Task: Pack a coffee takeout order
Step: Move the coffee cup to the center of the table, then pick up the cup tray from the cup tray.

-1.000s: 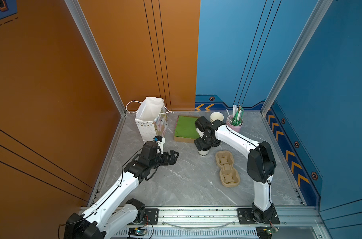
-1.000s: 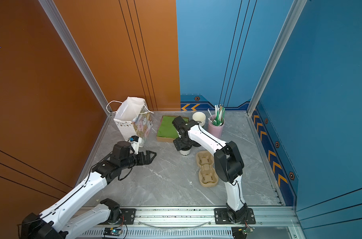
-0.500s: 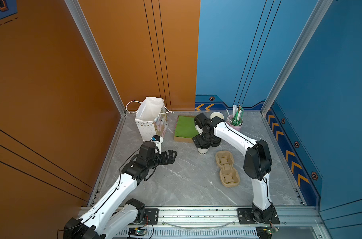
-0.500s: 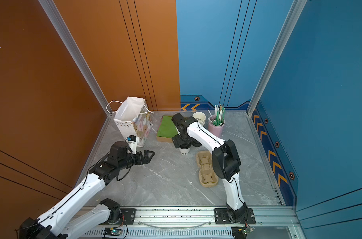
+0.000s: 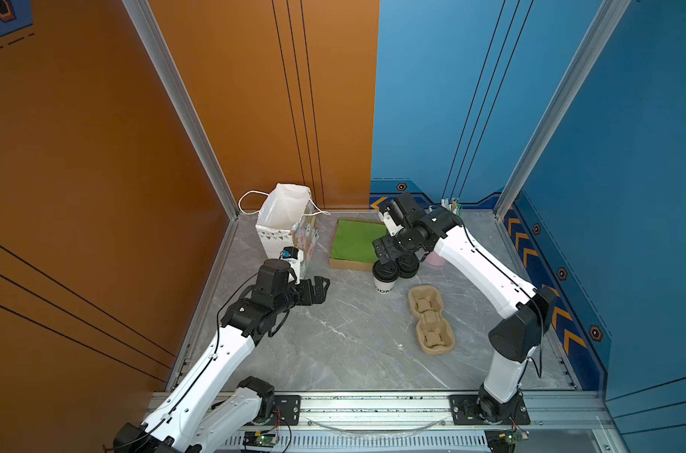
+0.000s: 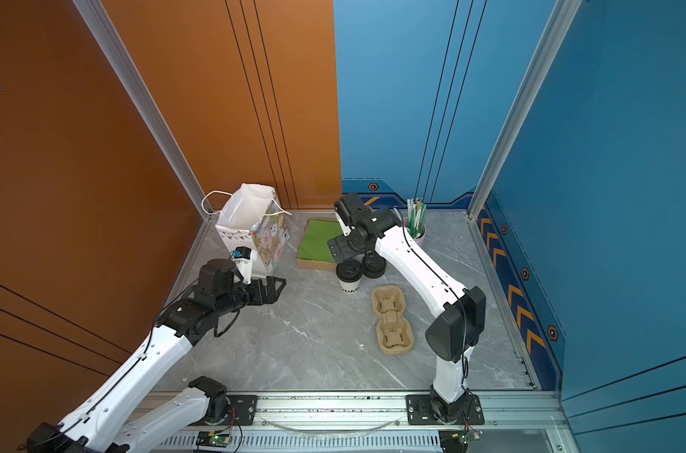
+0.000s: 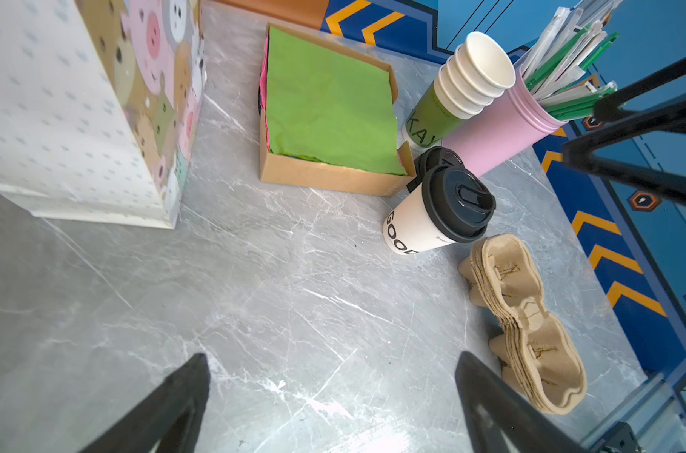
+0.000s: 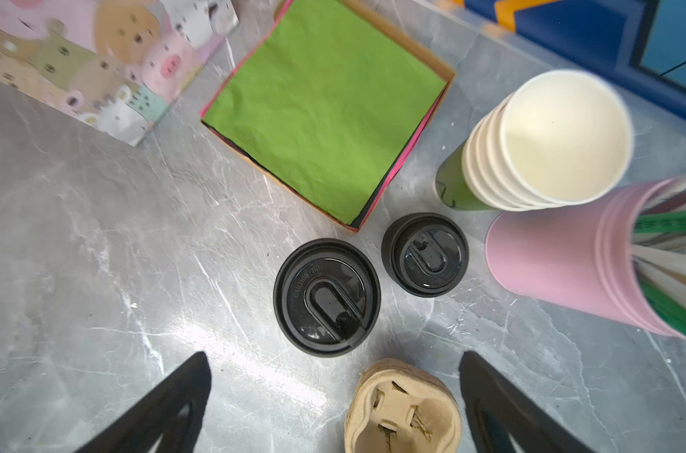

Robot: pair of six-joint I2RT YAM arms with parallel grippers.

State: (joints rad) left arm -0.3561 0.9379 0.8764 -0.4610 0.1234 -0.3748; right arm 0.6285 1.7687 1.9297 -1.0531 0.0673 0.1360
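One white cup [image 5: 384, 286], black lid [image 5: 385, 270] fitted, upright mid-bench just before the cardboard box [image 5: 353, 265]; not yet in carrier [image 5: 431, 319] or paper bag [image 5: 284, 225] at far left corner. Unpacked: green napkin [image 5: 355, 241], in box. Released, empty: right fingers [image 8: 176, 400] over cup, left fingers [image 7: 176, 400] near bag.

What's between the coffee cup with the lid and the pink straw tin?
A spare black lid, between the lidded cup and pink tin, plain in the right wrist view.
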